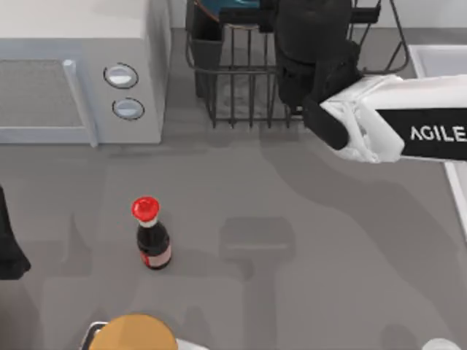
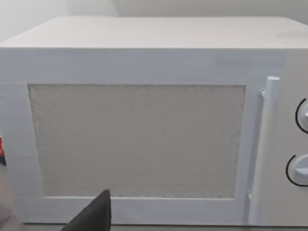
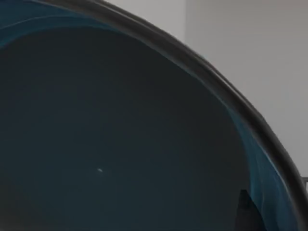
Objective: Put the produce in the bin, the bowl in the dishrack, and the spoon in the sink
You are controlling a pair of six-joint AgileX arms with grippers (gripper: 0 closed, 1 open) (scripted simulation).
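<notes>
Bowl reaches the rack

Right gripper (image 1: 310, 44), grip unreadable, hovers over black wire dishrack (image 1: 241, 87); teal-blue glazed bowl (image 3: 120, 134) directly beneath.

A white microwave (image 1: 80, 73) stands behind a red-capped sauce bottle (image 1: 152, 237).

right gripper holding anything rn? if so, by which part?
Cannot tell. The right arm's gripper is over the dishrack beside the bowl; no contact is visible. Left arm is parked at the table's left edge.
</notes>
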